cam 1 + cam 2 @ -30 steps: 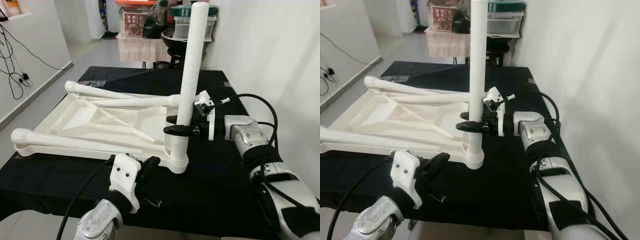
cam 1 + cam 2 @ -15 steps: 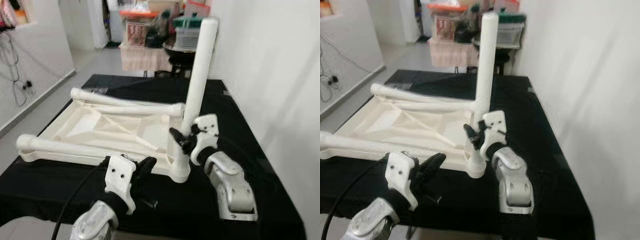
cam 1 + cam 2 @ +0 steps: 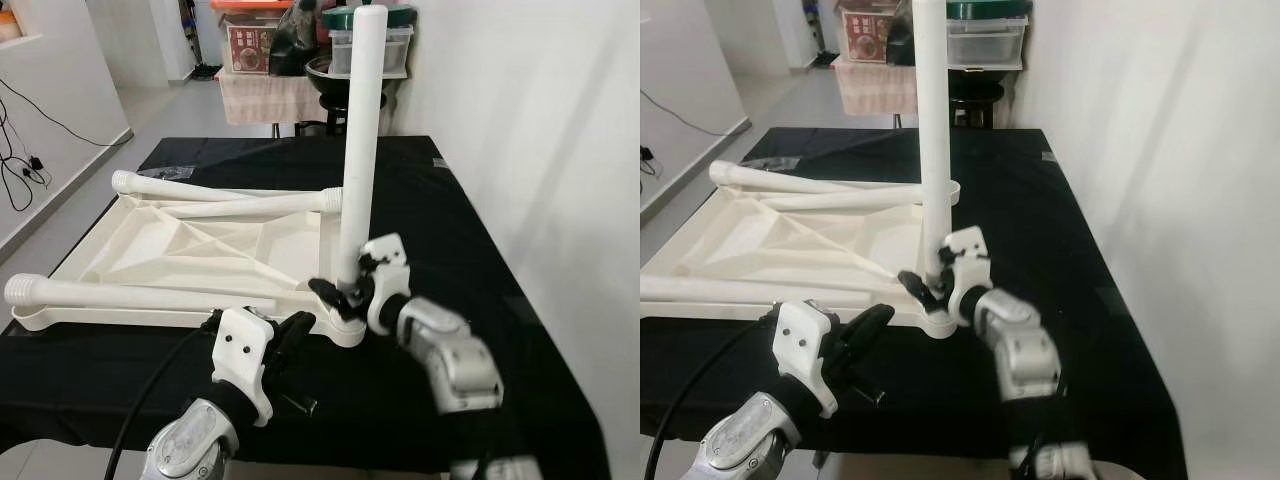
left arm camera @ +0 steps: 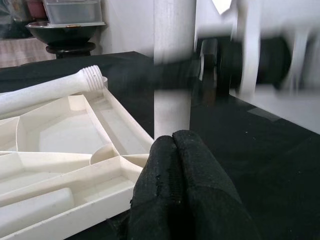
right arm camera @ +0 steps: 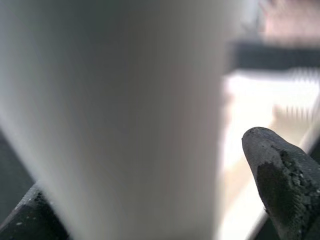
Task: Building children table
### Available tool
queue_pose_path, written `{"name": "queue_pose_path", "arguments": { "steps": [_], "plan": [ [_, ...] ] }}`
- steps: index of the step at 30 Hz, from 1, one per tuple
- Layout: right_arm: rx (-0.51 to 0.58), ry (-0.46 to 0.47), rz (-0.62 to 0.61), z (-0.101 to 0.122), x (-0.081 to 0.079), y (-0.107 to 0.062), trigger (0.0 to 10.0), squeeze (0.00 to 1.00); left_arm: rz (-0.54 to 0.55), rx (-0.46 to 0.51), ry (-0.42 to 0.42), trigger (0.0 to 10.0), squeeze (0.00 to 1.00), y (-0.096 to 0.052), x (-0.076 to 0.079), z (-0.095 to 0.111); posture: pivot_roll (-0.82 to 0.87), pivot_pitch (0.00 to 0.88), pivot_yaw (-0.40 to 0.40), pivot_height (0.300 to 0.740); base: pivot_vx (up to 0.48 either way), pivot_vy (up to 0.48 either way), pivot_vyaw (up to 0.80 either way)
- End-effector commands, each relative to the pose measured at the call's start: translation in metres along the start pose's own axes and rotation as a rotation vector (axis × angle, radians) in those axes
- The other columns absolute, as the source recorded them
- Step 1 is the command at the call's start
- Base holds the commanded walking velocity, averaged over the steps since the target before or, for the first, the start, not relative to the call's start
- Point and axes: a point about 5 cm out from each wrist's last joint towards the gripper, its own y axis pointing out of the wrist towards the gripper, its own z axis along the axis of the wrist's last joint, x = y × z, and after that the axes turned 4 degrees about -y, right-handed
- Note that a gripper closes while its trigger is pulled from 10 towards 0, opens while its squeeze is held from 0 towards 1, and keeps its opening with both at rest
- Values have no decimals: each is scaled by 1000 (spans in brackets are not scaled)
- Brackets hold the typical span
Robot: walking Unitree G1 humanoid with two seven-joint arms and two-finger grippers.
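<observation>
White plastic upright table leg (image 3: 358,150) stood clasped low in my right gripper (image 3: 347,292), probably steadying it; left gripper (image 4: 182,192), jaws closed and empty, hovered at six o'clock.

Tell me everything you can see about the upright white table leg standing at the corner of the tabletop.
The upright white plastic table leg is a long, smooth, round tube with a rounded top. It stands vertically, its base set in the round corner socket of the upside-down white plastic tabletop that lies on the black cloth. The right pincer has its black fingers around the leg low down, just above the socket. The left pincer sits closed near that corner, not touching the leg.
</observation>
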Motion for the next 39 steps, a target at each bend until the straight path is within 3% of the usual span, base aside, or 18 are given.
{"name": "queue_pose_path", "arguments": {
  "steps": [1,2,4,5,12,13,14,15,25,29,31,33,34,35,37,39],
  "plan": [
    [-6,-20,103,-3,3,1,10000,0,-2,-21,-4,10000,0,1,-1,-4,-3,0,-35,740,0,0,0],
    [-6,-20,103,-3,3,1,10000,0,-2,-21,-4,10000,0,1,-1,-4,-3,0,-35,740,0,0,0],
    [-40,-84,300,2,17,1,10000,0,1,-21,-3,10000,0,2,0,-6,10,0,-44,740,0,0,0],
    [-48,-96,333,2,18,1,10000,0,2,-21,-3,10000,0,2,0,-6,10,0,-44,740,0,0,0],
    [-99,-122,423,7,30,4,10000,0,8,-19,-2,10000,0,3,1,-7,33,0,-58,740,0,0,0],
    [-93,-103,424,10,33,5,1647,0,9,-19,-2,10000,0,3,2,-7,36,0,-65,740,0,0,0],
    [-85,-90,416,13,36,5,1647,0,9,-19,-2,10000,0,3,2,-7,36,0,-65,740,0,0,0],
    [-79,-81,412,14,38,5,0,0,9,-18,-2,10000,0,3,2,-7,39,0,-69,740,0,0,0],
    [-82,-29,460,5,49,-7,0,0,9,-15,-5,10000,0,4,3,-8,31,0,-64,740,0,0,0],
    [-104,-31,419,-6,57,-22,0,0,7,-13,-7,10000,0,4,3,-7,21,0,-61,740,0,0,0],
    [-129,-35,349,-12,62,-27,0,0,7,-12,-8,10000,0,3,3,-7,17,0,-63,740,0,0,0],
    [-178,-13,97,-33,58,-31,0,0,6,-9,-7,10000,0,2,2,-5,2,0,-64,740,0,0,0],
    [-178,-13,97,-33,58,-31,0,0,6,-9,-7,10000,0,2,2,-5,2,0,-64,740,0,0,0],
    [-172,29,-108,-45,46,-29,0,0,6,-8,-6,10000,0,1,1,-4,-9,0,-56,740,0,0,0],
    [-172,29,-108,-45,46,-29,0,0,6,-8,-6,10000,0,1,1,-4,-9,0,-56,740,0,0,0],
    [-188,64,-304,-66,-18,-35,0,0,5,-10,-2,10000,0,0,-3,-3,-40,2,-31,740,0,0,0]
  ]
}}
